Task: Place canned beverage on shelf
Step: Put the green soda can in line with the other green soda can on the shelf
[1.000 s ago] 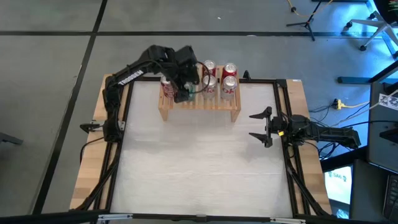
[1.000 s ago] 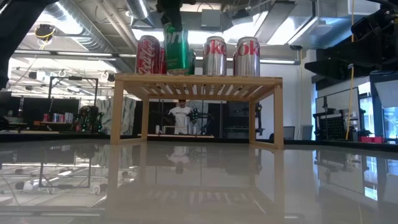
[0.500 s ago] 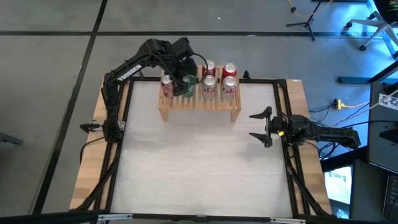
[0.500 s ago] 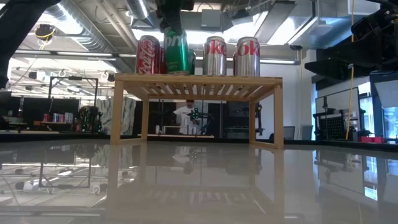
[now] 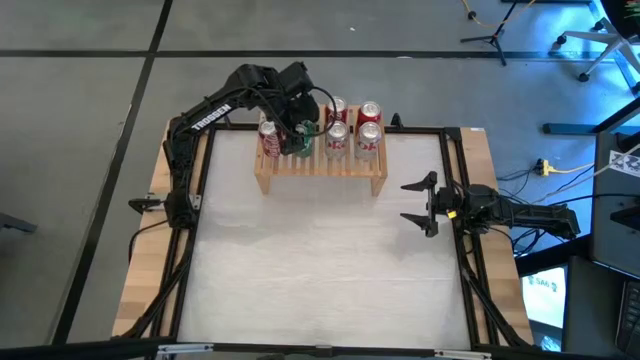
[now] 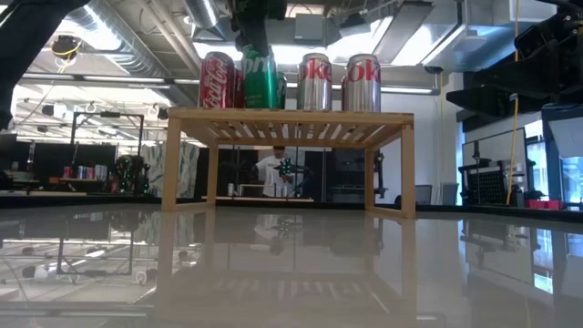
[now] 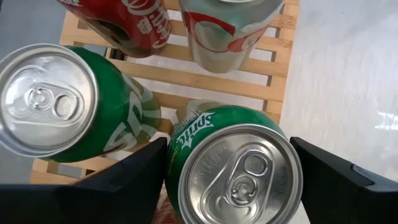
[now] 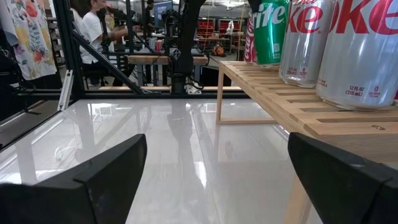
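- Left end effector (image 5: 298, 128) reaches over the shelf (image 5: 320, 168) near the bench's far edge, its two fingers clamped on the sides of a green soda can (image 7: 233, 165) (the wrist view shows one dark finger on each side of the body).
- That green can (image 6: 260, 80) stands upright, long axis vertical, pull-tab top facing up, printed side facing the near edge of the bench.
- It sits toward the shelf's left end, just beside a red cola can (image 6: 217, 80); in the low view its base looks level with the slats, so I judge it set down or very nearly so.
- A second green can (image 7: 59, 102) stands close by on the slats, and two silver diet cola cans (image 6: 339, 82) fill the right half.
- Right end effector (image 5: 422, 207) waits near the bench's right edge with its fingers spread apart, holding nothing.
- To finish well, I would confirm the base rests flat across the slats rather than on one edge, then spread the fingers only slightly, since the neighbours stand close.
- Withdrawal should go straight up, keeping clear of the red can and the other green one (a sideways drag could tip either).
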Robot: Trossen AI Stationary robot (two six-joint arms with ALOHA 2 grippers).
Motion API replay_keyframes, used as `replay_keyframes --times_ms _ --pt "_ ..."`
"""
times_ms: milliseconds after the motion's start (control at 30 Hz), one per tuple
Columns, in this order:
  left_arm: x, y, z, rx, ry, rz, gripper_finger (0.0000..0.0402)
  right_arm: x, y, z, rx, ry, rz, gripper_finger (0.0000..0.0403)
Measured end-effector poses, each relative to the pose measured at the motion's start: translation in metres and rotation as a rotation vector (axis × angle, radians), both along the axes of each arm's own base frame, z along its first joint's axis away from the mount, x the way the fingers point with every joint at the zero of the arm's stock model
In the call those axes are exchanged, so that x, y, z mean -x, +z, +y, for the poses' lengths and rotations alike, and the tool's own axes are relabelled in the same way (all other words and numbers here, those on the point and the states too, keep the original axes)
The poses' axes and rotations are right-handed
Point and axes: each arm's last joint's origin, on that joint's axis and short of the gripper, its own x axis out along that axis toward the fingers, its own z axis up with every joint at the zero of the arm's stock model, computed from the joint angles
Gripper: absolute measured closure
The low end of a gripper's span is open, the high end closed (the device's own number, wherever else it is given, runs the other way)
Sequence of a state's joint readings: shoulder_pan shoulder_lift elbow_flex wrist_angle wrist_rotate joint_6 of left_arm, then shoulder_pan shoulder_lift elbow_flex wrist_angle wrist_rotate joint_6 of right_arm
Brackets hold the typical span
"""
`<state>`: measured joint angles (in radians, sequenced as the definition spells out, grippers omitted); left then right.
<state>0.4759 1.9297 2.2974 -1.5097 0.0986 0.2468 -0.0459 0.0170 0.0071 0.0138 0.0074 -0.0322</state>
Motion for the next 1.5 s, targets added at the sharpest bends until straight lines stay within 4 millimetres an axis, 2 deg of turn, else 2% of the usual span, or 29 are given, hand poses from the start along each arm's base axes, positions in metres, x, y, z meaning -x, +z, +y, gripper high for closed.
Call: replay_keyframes --times_ms 1500 --pt "0.0009 -0.0011 -0.0025 0.012 -0.004 0.020 0.0112 0.0000 0.0001 0.0000 0.000 0.000 0.000 0.0017"
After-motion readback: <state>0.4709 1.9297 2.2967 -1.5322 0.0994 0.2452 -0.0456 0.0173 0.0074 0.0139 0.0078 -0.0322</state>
